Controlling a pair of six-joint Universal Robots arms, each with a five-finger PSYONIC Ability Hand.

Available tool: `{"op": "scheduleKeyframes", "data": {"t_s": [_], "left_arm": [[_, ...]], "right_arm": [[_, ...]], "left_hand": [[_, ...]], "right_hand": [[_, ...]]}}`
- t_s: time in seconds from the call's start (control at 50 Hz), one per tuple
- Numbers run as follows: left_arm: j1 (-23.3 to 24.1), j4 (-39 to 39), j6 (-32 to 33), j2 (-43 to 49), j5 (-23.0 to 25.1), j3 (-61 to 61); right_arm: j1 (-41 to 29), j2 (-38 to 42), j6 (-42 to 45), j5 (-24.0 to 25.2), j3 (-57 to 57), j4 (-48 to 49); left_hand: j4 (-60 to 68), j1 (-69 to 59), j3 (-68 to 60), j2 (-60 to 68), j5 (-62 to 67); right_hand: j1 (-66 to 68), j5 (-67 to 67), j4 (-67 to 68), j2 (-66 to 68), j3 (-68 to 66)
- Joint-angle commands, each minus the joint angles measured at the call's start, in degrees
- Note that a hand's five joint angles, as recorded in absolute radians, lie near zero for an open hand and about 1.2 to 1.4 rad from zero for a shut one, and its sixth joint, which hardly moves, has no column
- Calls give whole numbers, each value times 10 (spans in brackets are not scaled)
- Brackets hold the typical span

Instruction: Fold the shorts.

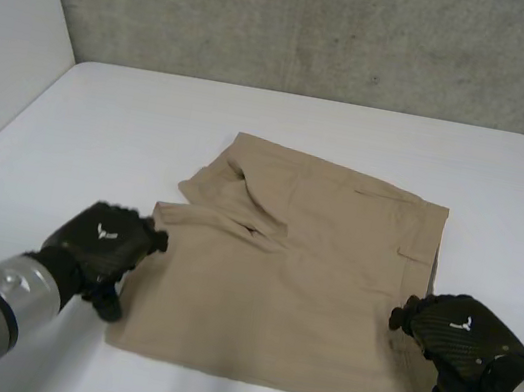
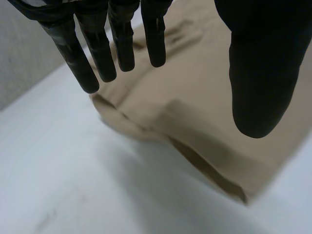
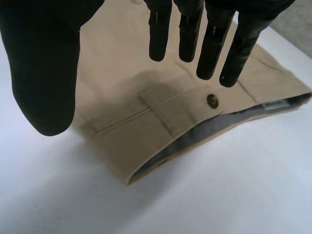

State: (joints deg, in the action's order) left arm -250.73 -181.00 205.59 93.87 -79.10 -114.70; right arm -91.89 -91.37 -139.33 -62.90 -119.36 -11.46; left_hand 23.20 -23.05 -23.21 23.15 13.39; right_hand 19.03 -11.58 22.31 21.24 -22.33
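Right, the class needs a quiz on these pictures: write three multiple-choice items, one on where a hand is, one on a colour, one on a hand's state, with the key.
1. Where is the right hand?
A. by the shorts' edge with the button
B. on the shorts' middle
C. at the shorts' far edge

2. What colour are the shorts?
A. blue
B. tan
C. black

3. How is the left hand?
A. shut on the shorts
B. open
C. shut, holding nothing

Key:
1 A: in the right wrist view the button lies close to its fingertips.
2 B: the cloth is tan in every view.
3 B: in the left wrist view its fingers are straight and grip nothing.
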Motion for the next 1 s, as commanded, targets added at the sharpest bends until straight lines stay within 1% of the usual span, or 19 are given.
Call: {"op": "scheduleKeyframes", "data": {"t_s": [0.02,0.06,0.12,0.24,0.36,0.54,0.64,0.8,0.88,0.94,1.0], "left_arm": [[5,-1,-14,9,-24,-32],[10,-1,-18,8,-24,-38],[21,-1,-24,6,-24,-45],[24,-7,-35,6,-24,-54],[25,-35,-36,10,-25,-64],[25,-60,-35,41,-34,-68],[25,-73,-35,59,-34,-64],[25,-88,-34,62,-34,-62],[25,-94,-34,61,-34,-61],[25,-97,-34,61,-34,-61],[26,-97,-34,63,-34,-62]], "right_arm": [[31,3,5,44,-33,26],[42,8,5,57,-45,39],[43,10,5,60,-50,49],[43,29,5,58,-54,79],[44,50,6,59,-57,86],[44,51,6,60,-76,108],[44,51,6,60,-87,129],[44,51,7,61,-91,137],[44,52,7,60,-91,148],[44,53,7,58,-91,152],[45,53,7,58,-90,153]], "left_hand": [[74,-75,-74,74,72],[77,-78,-77,77,75],[79,-80,-79,79,77],[82,-84,-82,83,80],[111,-112,-111,111,109],[143,-144,-143,143,141],[168,-169,-168,168,166],[220,-221,-220,220,218],[248,-250,-248,249,247],[275,-277,-275,276,274],[311,-312,-311,311,309]], "right_hand": [[114,-88,81,92,-81],[143,-117,110,120,-110],[161,-136,128,139,-128],[217,-191,184,194,-184],[232,-206,199,210,-199],[232,-206,199,210,-199],[289,-263,256,267,-256],[353,-327,320,331,-320],[366,-341,334,344,-333],[417,-391,384,395,-384],[522,-497,490,500,-490]]}}
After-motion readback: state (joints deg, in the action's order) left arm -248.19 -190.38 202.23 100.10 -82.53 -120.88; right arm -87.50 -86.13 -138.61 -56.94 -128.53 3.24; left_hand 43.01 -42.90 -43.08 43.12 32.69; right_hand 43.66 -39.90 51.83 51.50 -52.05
